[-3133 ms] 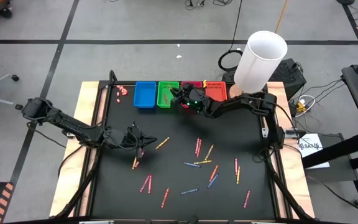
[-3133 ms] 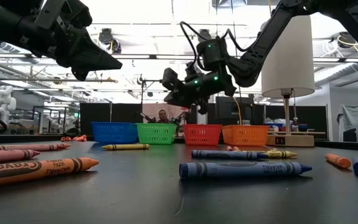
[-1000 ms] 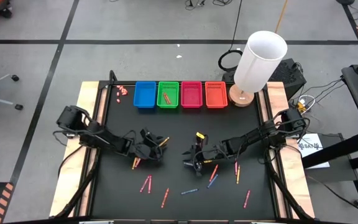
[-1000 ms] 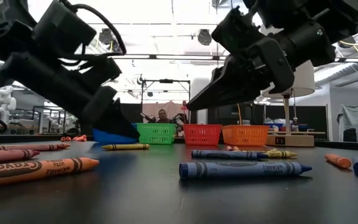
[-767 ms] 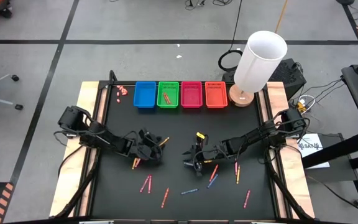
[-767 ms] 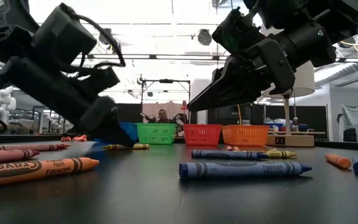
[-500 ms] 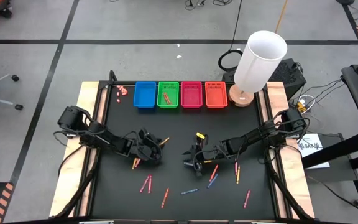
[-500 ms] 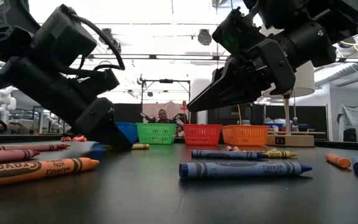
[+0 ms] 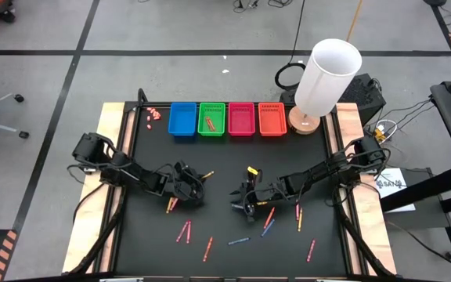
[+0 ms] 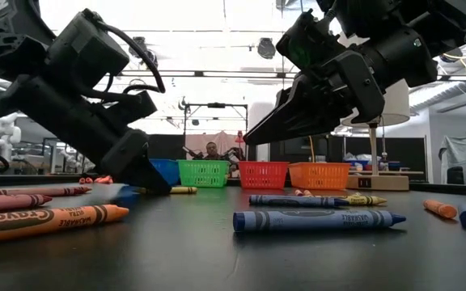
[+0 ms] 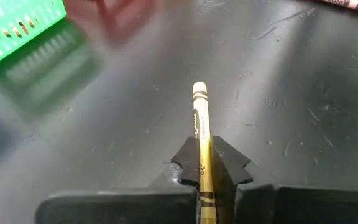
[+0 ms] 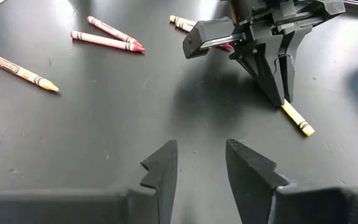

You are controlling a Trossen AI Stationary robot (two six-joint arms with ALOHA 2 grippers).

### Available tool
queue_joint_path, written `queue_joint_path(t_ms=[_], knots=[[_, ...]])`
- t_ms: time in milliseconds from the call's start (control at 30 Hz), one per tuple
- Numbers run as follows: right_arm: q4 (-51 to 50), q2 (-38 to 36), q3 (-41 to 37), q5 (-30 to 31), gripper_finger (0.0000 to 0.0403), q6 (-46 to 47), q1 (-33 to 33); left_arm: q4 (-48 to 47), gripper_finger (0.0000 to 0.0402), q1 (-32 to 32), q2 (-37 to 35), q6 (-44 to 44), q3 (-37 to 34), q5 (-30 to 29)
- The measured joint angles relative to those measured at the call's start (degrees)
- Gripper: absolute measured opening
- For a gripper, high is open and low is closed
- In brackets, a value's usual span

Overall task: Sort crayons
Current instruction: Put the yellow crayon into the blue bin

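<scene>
Crayons are lying scattered over the black desk [image 9: 225, 262], thin paper-wrapped sticks with blunt cone tips. One yellow crayon [image 11: 200, 143] is sitting clamped between the two dark fingers of the left gripper [image 11: 210, 163], its wrapped barrel running out past the fingertips and its far end resting low over the matte, faintly scratched desk surface. In the high view this gripper [image 9: 196, 182] is pressing down at the left-centre of the desk, with the crayon's free end [image 9: 208, 174] poking out toward the baskets. The right wrist view is showing the same grip from the side: the left arm's fingers tapering to a point on the yellow stick [image 12: 297, 120].

The right gripper [image 12: 201, 163] is hovering near the desk's middle with its notched fingers parted and nothing between them; in the high view it [image 9: 241, 202] is sitting just beside a few loose crayons. Two red crayons [image 12: 107, 34] and an orange crayon [image 12: 18, 70] are lying flat ahead of it, apart from its fingers.

Close to the low camera, an orange crayon [image 10: 51, 220] and a blue crayon [image 10: 318, 220] are lying lengthwise. Four ribbed plastic baskets are standing in a row at the far edge: blue basket [image 9: 182, 119], green basket [image 9: 211, 118], pink basket [image 9: 241, 118], orange basket [image 9: 271, 118].
</scene>
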Motion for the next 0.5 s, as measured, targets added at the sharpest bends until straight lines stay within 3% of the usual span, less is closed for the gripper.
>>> queue_joint_path(t_ms=[133, 500], knots=[[0.0, 0.0, 0.0, 0.0, 0.0123, 0.2, 0.0, 0.2, 0.0012, 0.0, 0.0, 0.4, 0.0, 0.0], [0.0, 0.0, 0.0, 0.0, 0.0123, 0.9, 0.0, 5.1, 0.0012, 0.0, 0.3, 12.3, -0.2, -0.1]])
